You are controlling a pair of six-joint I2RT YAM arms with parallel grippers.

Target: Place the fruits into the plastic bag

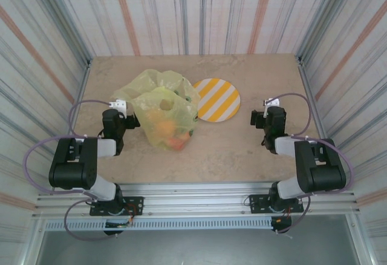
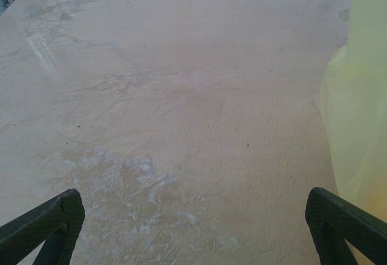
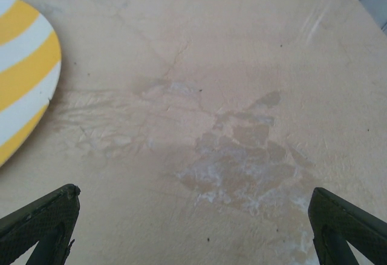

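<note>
One plastic bag (image 1: 158, 109). One striped plate (image 1: 216, 100), at the bag's 3 o'clock. Fruits (image 1: 175, 139) in the bag: at least three lumps show through the film (orange, red, green; the full number cannot be told). Two arms, left arm (image 1: 78, 163) and right arm (image 1: 315, 167). One table (image 1: 242, 150).

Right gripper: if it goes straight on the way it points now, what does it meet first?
Probably nothing soon: ahead of the open right gripper is only bare table. The striped plate lies off to its left, though depth is hard to judge.
</note>
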